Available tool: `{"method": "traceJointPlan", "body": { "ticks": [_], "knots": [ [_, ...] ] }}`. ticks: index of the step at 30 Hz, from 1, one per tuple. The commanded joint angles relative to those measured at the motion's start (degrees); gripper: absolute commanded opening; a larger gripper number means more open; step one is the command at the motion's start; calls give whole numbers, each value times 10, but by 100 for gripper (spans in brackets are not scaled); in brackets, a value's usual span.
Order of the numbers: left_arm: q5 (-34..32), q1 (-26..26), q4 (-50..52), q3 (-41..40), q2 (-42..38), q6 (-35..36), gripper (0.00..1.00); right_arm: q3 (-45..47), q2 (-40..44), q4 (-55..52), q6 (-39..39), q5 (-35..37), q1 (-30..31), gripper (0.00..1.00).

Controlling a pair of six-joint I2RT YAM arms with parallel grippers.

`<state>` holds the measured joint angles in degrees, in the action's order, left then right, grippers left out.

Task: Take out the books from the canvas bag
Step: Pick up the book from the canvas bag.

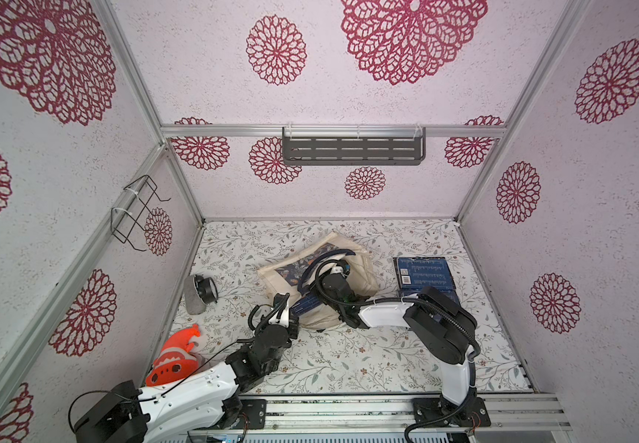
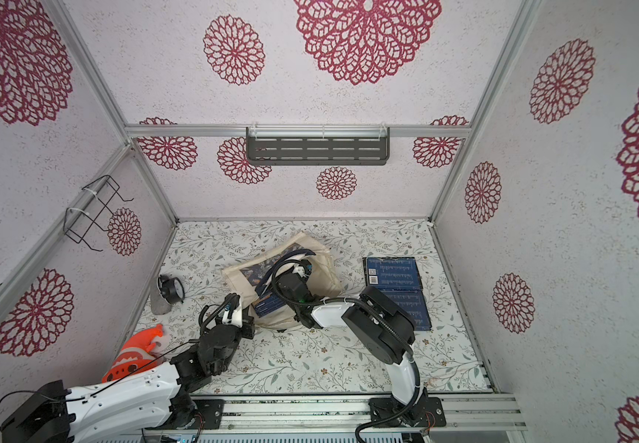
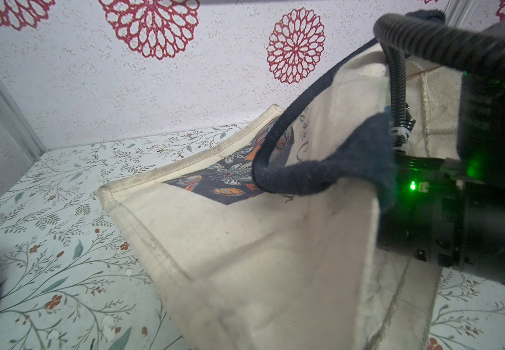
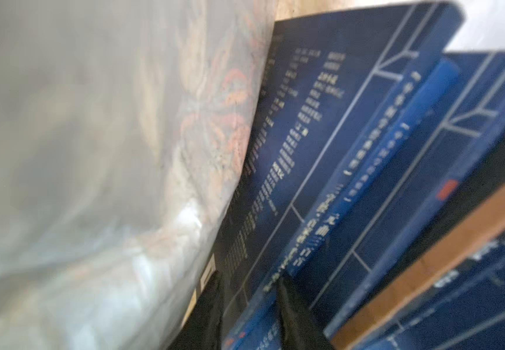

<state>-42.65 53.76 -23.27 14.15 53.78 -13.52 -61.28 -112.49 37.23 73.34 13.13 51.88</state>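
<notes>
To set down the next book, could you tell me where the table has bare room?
Bare: the near strip between the canvas bag and the front rail, and the far strip behind it. Crowded: the centre around the bag, the books on its right.

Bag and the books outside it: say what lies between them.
Only a bare strip of table, in both top views; the right arm crosses above its near end.

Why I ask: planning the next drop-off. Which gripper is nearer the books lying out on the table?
Right. The right gripper is inside the canvas bag, which lies beside the books on the table; the left gripper is at the bag's far side from them.
</notes>
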Motion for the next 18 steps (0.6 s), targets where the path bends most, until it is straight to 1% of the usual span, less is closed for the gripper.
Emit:
{"method": "traceJointPlan", "body": {
  "ticks": [1,3,8,11,13,15,18],
  "knots": [
    [9,4,-46,16,-3,8,0,-29,39,10,-42,14,-9,29],
    [10,5,-46,16,-3,8,0,-32,41,8,-45,17,-10,28],
    [10,5,-46,16,-4,9,0,-38,36,10,-36,-2,-14,28],
    [10,5,-46,16,-3,9,0,-43,38,14,-41,-1,-14,24],
    [11,4,-47,17,0,9,0,-53,33,12,-42,-3,-16,24],
    [12,5,-46,18,2,10,0,-60,20,29,-43,-8,-16,27],
    [12,5,-45,17,0,10,0,-78,-3,34,-48,-17,-18,36]
  ]
}}
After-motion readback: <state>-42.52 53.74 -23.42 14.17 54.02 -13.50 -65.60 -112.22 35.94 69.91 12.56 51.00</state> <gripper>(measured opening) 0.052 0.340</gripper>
